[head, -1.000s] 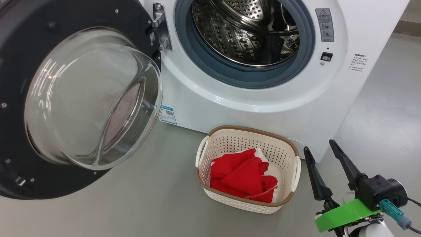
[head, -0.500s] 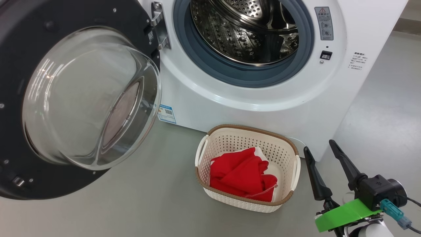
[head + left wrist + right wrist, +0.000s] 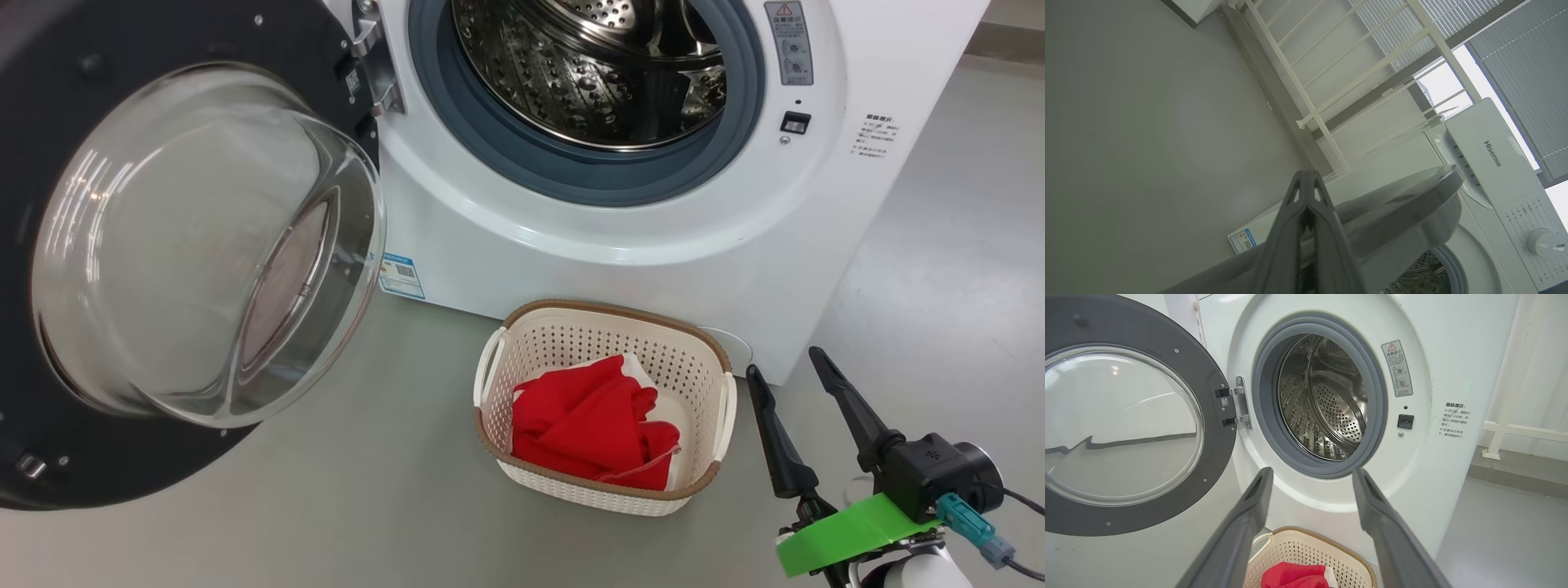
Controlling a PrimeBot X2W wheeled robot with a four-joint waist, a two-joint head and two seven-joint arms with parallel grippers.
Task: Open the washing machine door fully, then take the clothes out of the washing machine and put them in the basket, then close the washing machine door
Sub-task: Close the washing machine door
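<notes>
My right pincer [image 3: 781, 361] stands wide, its two dark fingers spread with nothing between them. It is low at the right of the head view, just beside the basket [image 3: 608, 309] and apart from it. The basket sits on the grey floor [image 3: 326, 506] close in front of the washing machine [image 3: 620, 261]. The clothes [image 3: 592, 425] lie inside it, a red heap with a little white showing on the far side. The washing machine door [image 3: 188, 245] is swung open to my left on its hinge [image 3: 377, 69], with the clear glass bowl bulging toward me. What I can see of the drum [image 3: 588, 73] is bare perforated steel. My left pincer [image 3: 1306, 179] is closed, its fingers pressed together tip to tip and gripping nothing. In its wrist view it lies across the door's grey outer edge, and I cannot tell whether it touches the door.
</notes>
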